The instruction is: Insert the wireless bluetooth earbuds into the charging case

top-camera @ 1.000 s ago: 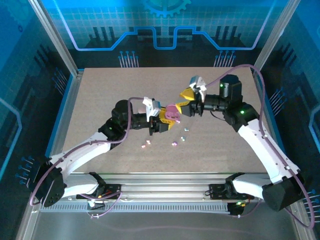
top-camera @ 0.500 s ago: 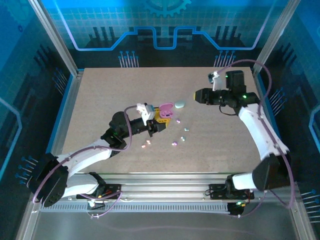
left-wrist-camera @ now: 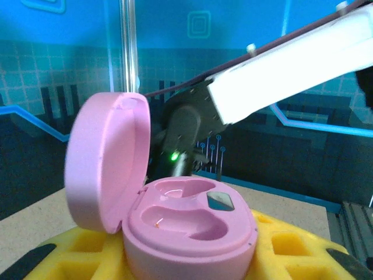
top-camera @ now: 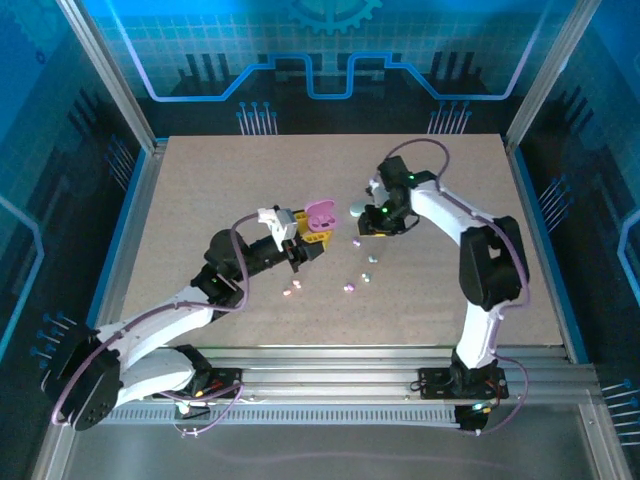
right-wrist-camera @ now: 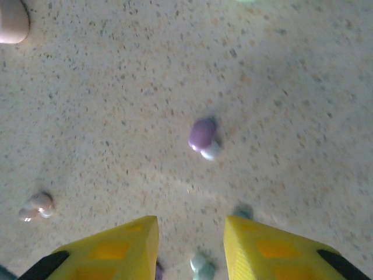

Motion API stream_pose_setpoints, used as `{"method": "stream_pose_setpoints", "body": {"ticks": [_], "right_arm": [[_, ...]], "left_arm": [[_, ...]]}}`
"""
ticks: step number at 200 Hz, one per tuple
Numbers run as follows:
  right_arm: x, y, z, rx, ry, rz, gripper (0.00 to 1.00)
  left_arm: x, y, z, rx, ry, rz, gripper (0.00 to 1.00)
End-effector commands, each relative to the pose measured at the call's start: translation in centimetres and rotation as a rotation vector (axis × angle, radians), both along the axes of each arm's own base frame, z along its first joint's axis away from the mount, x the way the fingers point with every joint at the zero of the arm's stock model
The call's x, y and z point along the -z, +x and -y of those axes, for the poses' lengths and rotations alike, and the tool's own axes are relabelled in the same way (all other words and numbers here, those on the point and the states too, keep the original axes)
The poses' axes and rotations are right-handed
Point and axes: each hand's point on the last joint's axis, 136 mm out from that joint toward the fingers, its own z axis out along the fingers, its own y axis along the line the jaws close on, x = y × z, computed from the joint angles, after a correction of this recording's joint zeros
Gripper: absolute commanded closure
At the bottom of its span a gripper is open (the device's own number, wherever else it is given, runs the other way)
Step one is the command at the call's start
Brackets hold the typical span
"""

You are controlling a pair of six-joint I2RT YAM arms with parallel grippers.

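Step in hand is judged to be picking an earbud for the open pink oval plastic charging case (left-wrist-camera: 189, 227), which is grasped by the left jaws with its lid upright. A straight descent is advised, with the target centred in the gap before closing and the tiny mint earbuds (right-wrist-camera: 201, 265) near the tips avoided. Right jaws are parted and empty above the speckled beige table (right-wrist-camera: 303, 87). The small purple rounded plastic earbud (right-wrist-camera: 201, 134) lies on the table just ahead of the gap, untouched.

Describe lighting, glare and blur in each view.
Top external: blue-tinted, evenly lit, table sharp. Left wrist: pink charging case crisp, small glints in its sockets, background soft. Right wrist: slightly blurred throughout, purple earbud soft-edged.
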Motion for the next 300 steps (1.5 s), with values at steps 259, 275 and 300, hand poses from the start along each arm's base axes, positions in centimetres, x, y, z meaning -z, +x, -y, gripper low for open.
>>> {"method": "stream_pose_setpoints", "body": {"ticks": [259, 275, 300], "right_arm": [[7.0, 1.9, -2.3, -0.04, -0.302, -0.129, 0.76], [7.1, 1.8, -2.4, -0.04, -0.298, -0.133, 0.77], [7.3, 1.6, -2.3, -0.043, -0.303, -0.141, 0.79]], "left_arm": [[-1.4, -1.2, -0.7, -0.001, 0.008, 0.024, 0.68], [-1.4, -1.2, -0.6, 0.002, 0.008, 0.022, 0.68], [-1.3, -1.1, -0.5, 0.002, 0.009, 0.017, 0.68]]}}
